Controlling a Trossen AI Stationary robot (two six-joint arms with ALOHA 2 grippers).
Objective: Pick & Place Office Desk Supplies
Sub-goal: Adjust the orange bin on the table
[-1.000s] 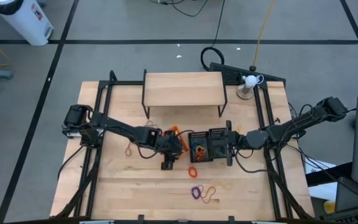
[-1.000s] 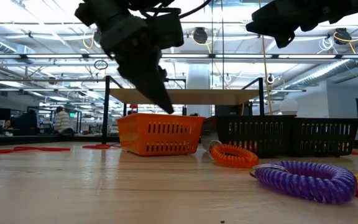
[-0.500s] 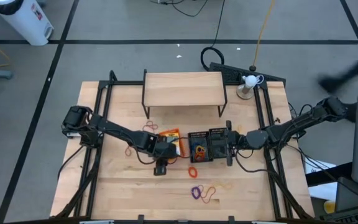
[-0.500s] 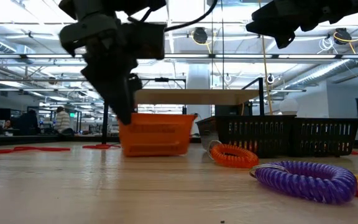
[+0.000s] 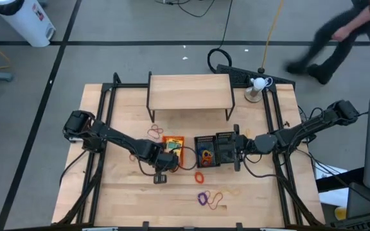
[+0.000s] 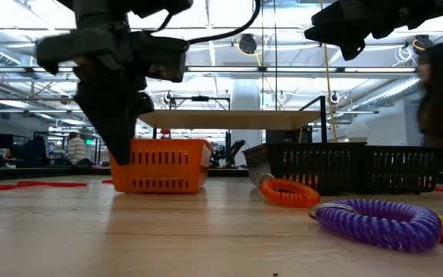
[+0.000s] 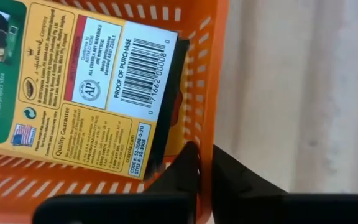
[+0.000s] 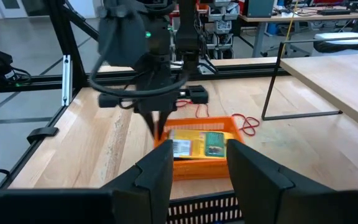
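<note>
The orange tray (image 5: pixel 173 144) sits near the middle of the wooden table (image 5: pixel 121 192), just in front of the wooden shelf riser (image 5: pixel 189 92) and to the left of the two black mesh trays (image 5: pixel 214 150), with a small gap between them. A yellow-and-green crayon box (image 7: pixel 73 93) lies flat inside the tray, its barcode side up. The left gripper (image 7: pixel 205 163) is pinched shut on the tray's side wall, one finger inside the rim and one outside, as the left wrist view shows. In the low view the tray's base rests on the table with the gripper (image 6: pixel 121 146) coming down at its left end.

The right gripper (image 8: pixel 197 155) hovers above the black mesh trays, fingers parted and holding nothing.

An orange coiled band (image 6: pixel 287 191) lies on the table in front of the black trays, a purple coiled band (image 6: pixel 379 224) nearer the front edge, and thin red rubber bands (image 5: pixel 154 131) beside the orange tray toward the riser.

A person (image 5: pixel 339 35) walks past beyond the table's far right corner.
</note>
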